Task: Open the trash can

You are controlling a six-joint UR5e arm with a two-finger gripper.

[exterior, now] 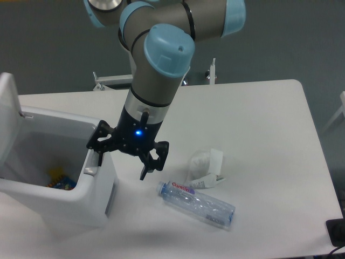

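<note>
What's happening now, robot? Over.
Gripper jaws open, one finger on the trash can button. Lid up, bin open. Bottle and crumpled wrapper lie clear, nothing blocking.

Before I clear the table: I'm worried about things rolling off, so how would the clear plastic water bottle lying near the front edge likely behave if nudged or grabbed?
The clear plastic water bottle lies on its side, so a sideways push would probably send it rolling. It looks empty and dented, so it is likely light and would crumple somewhat under a firm squeeze. Its smooth wall might slip in a light grip.
</note>
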